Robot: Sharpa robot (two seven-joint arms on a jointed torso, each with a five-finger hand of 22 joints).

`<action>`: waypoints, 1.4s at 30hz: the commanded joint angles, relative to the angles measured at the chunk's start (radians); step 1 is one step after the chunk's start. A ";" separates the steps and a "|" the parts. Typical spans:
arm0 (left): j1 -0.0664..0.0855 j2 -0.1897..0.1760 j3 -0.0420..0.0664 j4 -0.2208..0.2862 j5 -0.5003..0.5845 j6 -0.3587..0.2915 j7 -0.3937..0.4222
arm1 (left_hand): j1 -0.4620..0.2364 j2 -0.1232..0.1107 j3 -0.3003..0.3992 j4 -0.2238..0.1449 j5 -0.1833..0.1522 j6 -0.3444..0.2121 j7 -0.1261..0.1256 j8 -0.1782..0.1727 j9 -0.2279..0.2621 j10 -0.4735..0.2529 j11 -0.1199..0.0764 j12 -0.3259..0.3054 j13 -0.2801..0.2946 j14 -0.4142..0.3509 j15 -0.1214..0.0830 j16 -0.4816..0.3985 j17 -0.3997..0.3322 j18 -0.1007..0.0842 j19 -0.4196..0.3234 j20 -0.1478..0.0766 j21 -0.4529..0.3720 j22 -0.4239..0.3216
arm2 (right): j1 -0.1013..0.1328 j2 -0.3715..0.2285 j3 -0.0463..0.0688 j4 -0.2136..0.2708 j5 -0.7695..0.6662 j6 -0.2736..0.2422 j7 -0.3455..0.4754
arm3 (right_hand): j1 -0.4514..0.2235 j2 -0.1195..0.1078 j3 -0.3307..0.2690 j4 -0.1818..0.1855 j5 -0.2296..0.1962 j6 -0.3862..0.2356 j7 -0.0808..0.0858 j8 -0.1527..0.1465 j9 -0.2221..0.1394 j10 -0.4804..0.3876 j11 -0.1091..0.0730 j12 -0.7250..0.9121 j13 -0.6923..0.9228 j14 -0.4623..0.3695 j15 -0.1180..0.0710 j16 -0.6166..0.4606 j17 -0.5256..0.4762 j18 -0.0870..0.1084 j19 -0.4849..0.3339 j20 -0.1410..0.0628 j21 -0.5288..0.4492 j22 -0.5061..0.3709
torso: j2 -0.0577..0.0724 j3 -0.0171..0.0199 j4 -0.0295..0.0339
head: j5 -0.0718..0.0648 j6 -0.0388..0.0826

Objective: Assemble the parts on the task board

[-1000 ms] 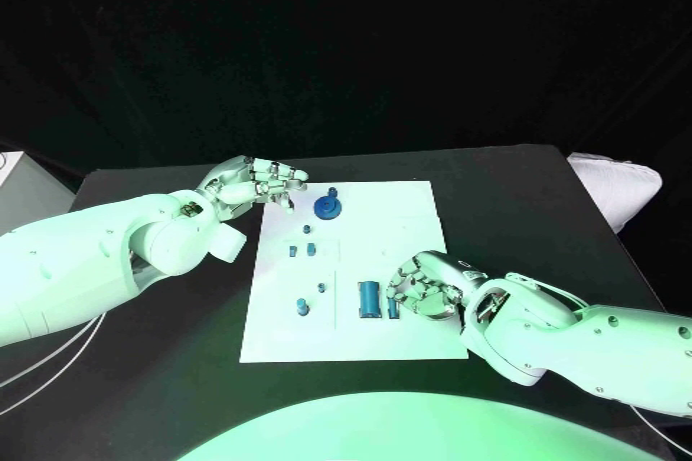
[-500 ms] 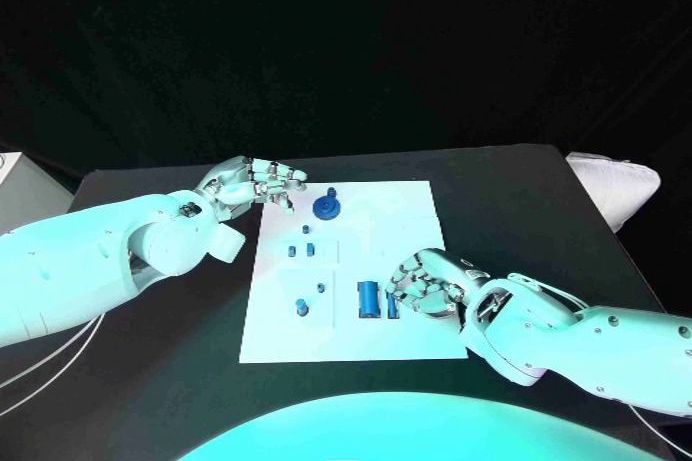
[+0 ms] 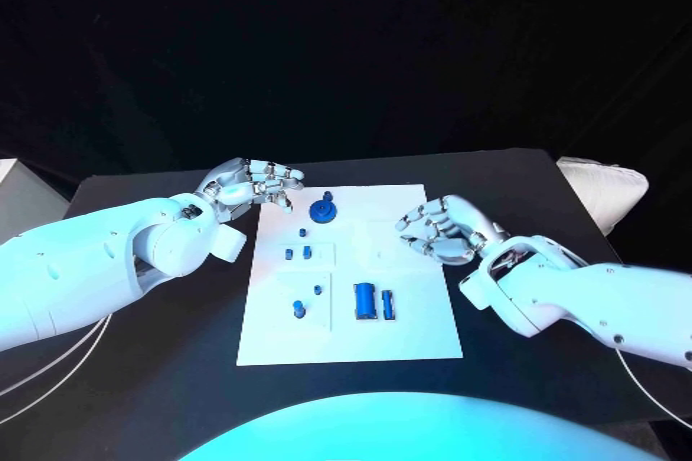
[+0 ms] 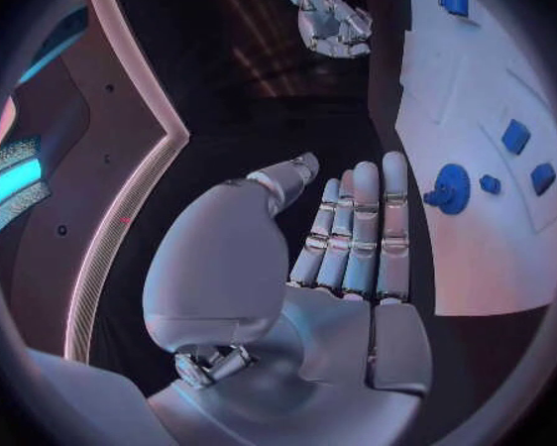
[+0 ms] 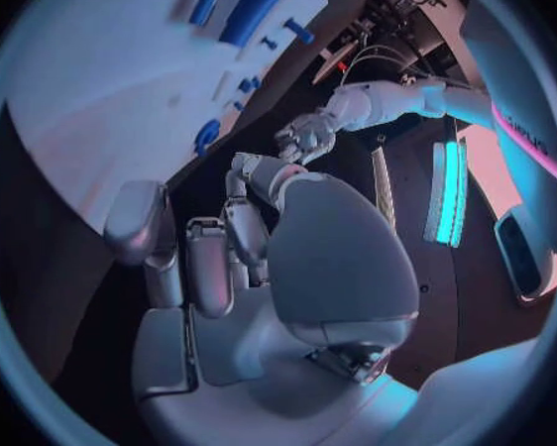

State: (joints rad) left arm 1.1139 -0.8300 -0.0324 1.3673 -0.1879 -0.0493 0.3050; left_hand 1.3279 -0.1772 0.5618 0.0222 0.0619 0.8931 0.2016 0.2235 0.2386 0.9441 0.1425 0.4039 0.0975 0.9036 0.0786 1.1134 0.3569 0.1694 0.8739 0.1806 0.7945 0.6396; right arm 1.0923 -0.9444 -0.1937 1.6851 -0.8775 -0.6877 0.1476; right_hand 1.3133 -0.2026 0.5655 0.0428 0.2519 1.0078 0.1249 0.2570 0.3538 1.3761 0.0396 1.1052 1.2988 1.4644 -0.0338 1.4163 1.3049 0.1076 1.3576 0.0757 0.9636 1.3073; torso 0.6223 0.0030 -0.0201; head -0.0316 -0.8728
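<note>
Flat white task board (image 3: 411, 311) — small blue parts (image 3: 366, 300), one round (image 3: 325, 211).

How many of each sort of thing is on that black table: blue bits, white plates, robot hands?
Blue parts: 8, namely the round knobbed one, a small one, a pair, two small ones, the wide block and the slim bar.
White task board: 1
Hands: 2, left hand and right hand
Total: 11
</note>
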 commanded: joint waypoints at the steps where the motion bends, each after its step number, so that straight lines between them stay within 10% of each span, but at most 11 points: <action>1: -0.002 0.011 0.001 -0.016 0.076 -0.042 0.088 | 0.007 0.007 0.006 0.004 0.003 0.011 -0.011 0.009 0.003 0.019 -0.007 0.010 -0.001 -0.024 -0.005 -0.022 -0.011 0.014 -0.003 -0.008 -0.012 -0.004 | 0.020 0.022 0.003 -0.072 0.302 0.069 0.172 | -0.004 -0.001 0.004 -0.009 -0.004 -0.018 0.007 -0.003 0.007 -0.146 0.005 -0.316 -0.138 -0.057 0.010 -0.178 -0.114 0.050 -0.124 0.006 -0.329 -0.022 | -0.022 -0.0109 -0.0061 | 0.003 0.000; 4: -0.003 0.023 0.001 -0.039 0.108 -0.071 0.125 | 0.007 0.005 0.020 0.007 0.001 0.029 -0.018 0.023 0.007 0.041 -0.009 -0.007 -0.018 -0.094 0.006 -0.143 -0.061 0.007 -0.068 0.001 -0.072 -0.031 | 0.039 0.061 0.009 -0.171 0.447 0.116 0.215 | 0.008 -0.006 0.027 -0.021 -0.010 -0.063 0.027 0.002 0.014 -0.291 0.025 -0.636 -0.391 -0.256 0.030 -0.646 -0.493 0.075 -0.234 0.021 -0.605 -0.176 | -0.030 -0.0161 -0.0092 | 0.009 0.000; 10: -0.004 0.060 0.002 -0.112 0.189 -0.146 0.200 | 0.005 -0.010 0.040 0.012 0.001 -0.046 -0.079 -0.015 -0.009 0.076 0.021 -0.179 -0.034 -0.106 0.056 -0.501 -0.185 0.010 -0.148 0.070 -0.336 -0.197 | 0.054 0.156 0.026 -0.360 0.616 0.209 0.284 | 0.000 0.004 0.029 -0.023 -0.053 -0.102 0.065 -0.006 0.000 -0.310 0.081 -0.921 -0.816 -0.369 0.098 -1.012 -0.700 0.070 -0.359 0.087 -0.811 -0.376 | -0.049 -0.0186 -0.0124 | 0.023 0.047; 19: -0.004 0.115 0.002 -0.202 0.230 -0.172 0.237 | 0.001 -0.004 0.004 0.019 -0.002 -0.015 -0.058 -0.032 -0.021 0.076 0.043 -0.301 -0.035 -0.112 0.087 -0.741 -0.225 0.008 -0.152 0.106 -0.559 -0.361 | 0.057 0.234 0.038 -0.489 0.687 0.282 0.318 | -0.011 0.013 0.013 -0.008 -0.098 -0.111 0.077 -0.044 -0.030 -0.298 0.109 -1.009 -1.077 -0.399 0.136 -1.203 -0.841 0.075 -0.386 0.134 -0.902 -0.621 | -0.056 -0.0158 -0.0114 | 0.034 0.099; 20: -0.004 0.107 0.001 -0.194 0.181 -0.139 0.179 | -0.399 0.177 -0.562 -0.022 -0.062 -0.893 -0.202 -0.223 -0.239 -0.230 -0.142 -0.404 -0.098 -0.904 -0.079 -1.113 -0.357 -0.169 -0.874 -0.181 -0.795 -0.640 | 0.057 0.227 0.038 -0.477 0.611 0.201 0.260 | -0.398 0.203 -0.565 -0.043 -0.252 -1.008 -0.125 -0.257 -0.354 -0.622 -0.040 -1.105 -1.299 -0.721 0.034 -1.416 -1.305 -0.108 -1.358 -0.076 -0.964 -1.307 | -0.053 -0.0178 -0.0112 | 0.030 0.082; 21: -0.004 0.107 0.001 -0.193 0.181 -0.141 0.179 | -0.410 0.177 -0.562 -0.022 -0.062 -0.893 -0.202 -0.223 -0.239 -0.240 -0.142 -0.404 -0.098 -0.904 -0.079 -1.113 -0.357 -0.169 -0.874 -0.181 -0.795 -0.640 | 0.056 0.227 0.039 -0.475 0.613 0.200 0.261 | -0.410 0.203 -0.565 -0.043 -0.252 -1.008 -0.125 -0.257 -0.354 -0.633 -0.040 -1.105 -1.299 -0.730 0.034 -1.416 -1.305 -0.108 -1.358 -0.076 -0.964 -1.307 | -0.053 -0.0177 -0.0110 | 0.030 0.083; 22: -0.005 0.106 0.002 -0.190 0.181 -0.145 0.179 | -0.438 0.177 -0.562 -0.022 -0.062 -0.893 -0.202 -0.223 -0.239 -0.944 -0.142 -0.404 -0.098 -0.904 -0.079 -1.113 -0.357 -0.169 -0.874 -0.181 -0.795 -0.640 | 0.055 0.226 0.040 -0.471 0.616 0.197 0.262 | -0.439 0.203 -0.565 -0.043 -0.252 -1.008 -0.125 -0.257 -0.354 -0.657 -0.040 -1.105 -1.299 -0.753 0.034 -1.416 -1.305 -0.108 -1.358 -0.076 -0.964 -1.307 | -0.053 -0.0176 -0.0107 | 0.030 0.085; 23: -0.005 0.106 0.002 -0.186 0.181 -0.151 0.180 | -0.482 0.177 -0.562 -0.022 -0.062 -0.893 -0.202 -0.223 -0.239 -0.944 -0.142 -0.404 -0.098 -0.904 -0.079 -1.113 -0.357 -0.169 -0.874 -0.181 -0.795 -0.640 | 0.054 0.225 0.043 -0.465 0.620 0.192 0.264 | -0.480 0.203 -0.565 -0.043 -0.252 -1.008 -0.125 -0.257 -0.354 -1.376 -0.040 -1.105 -1.299 -1.464 0.034 -1.416 -1.305 -0.108 -1.358 -0.076 -0.964 -1.307 | -0.054 -0.0174 -0.0102 | 0.030 0.088; 27: -0.011 0.101 0.005 -0.151 0.182 -0.203 0.183 | -0.610 0.177 -0.562 -0.022 -0.062 -0.893 -0.202 -0.223 -0.239 -0.944 -0.142 -0.404 -0.098 -0.904 -0.079 -1.113 -0.357 -0.169 -0.874 -0.181 -0.795 -0.640 | 0.039 0.216 0.065 -0.413 0.658 0.151 0.280 | -0.608 0.203 -0.565 -0.043 -0.252 -1.008 -0.125 -0.257 -0.354 -1.376 -0.040 -1.105 -1.299 -1.464 0.034 -1.416 -1.305 -0.108 -1.358 -0.076 -0.964 -1.307 | -0.057 -0.0153 -0.0059 | 0.031 0.114; 28: -0.012 0.099 0.006 -0.139 0.182 -0.220 0.184 | -1.328 0.177 -0.562 -0.022 -0.062 -0.893 -0.202 -0.223 -0.239 -0.944 -0.142 -0.404 -0.098 -0.904 -0.079 -1.113 -0.357 -0.169 -0.874 -0.181 -0.795 -0.640 | 0.035 0.213 0.073 -0.396 0.671 0.138 0.285 | -1.313 0.203 -0.565 -0.043 -0.252 -1.008 -0.125 -0.257 -0.354 -1.376 -0.040 -1.105 -1.299 -1.464 0.034 -1.416 -1.305 -0.108 -1.358 -0.076 -0.964 -1.307 | -0.058 -0.0147 -0.0045 | 0.031 0.123; 42: -0.052 0.061 0.026 0.123 0.187 -0.605 0.208 | -1.328 0.177 -0.562 -0.022 -0.062 -0.893 -0.202 -0.223 -0.239 -0.944 -0.142 -0.404 -0.098 -0.904 -0.079 -1.113 -0.357 -0.169 -0.874 -0.181 -0.795 -0.640 | -0.039 0.167 0.189 -0.127 0.869 -0.073 0.369 | -1.313 0.203 -0.565 -0.043 -0.252 -1.008 -0.125 -0.257 -0.354 -1.376 -0.040 -1.105 -1.299 -1.464 0.034 -1.416 -1.305 -0.108 -1.358 -0.076 -0.964 -1.307 | -0.077 -0.0037 0.0187 | 0.032 0.264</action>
State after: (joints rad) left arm 1.0644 -0.7662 -0.0081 1.4710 -0.0034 -0.4924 0.4873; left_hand 0.1042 -0.0046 0.0178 0.0000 0.0077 0.0282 0.0017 0.0080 0.0059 0.0358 0.0038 0.0065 0.0027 0.0262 0.0051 0.0112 0.0039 0.0205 0.0231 0.0053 0.0104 0.0075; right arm 1.0564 -0.7753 -0.0072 1.5461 -0.0801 -0.6833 0.4622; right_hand 0.0957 -0.0047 0.0190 0.0012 0.0077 0.0264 0.0053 0.0073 0.0089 0.0442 0.0037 0.0066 0.0056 0.0405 0.0029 0.0076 0.0122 0.0138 0.0277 0.0057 0.0049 0.0180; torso 0.5500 -0.0034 -0.0077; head -0.0003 -0.6298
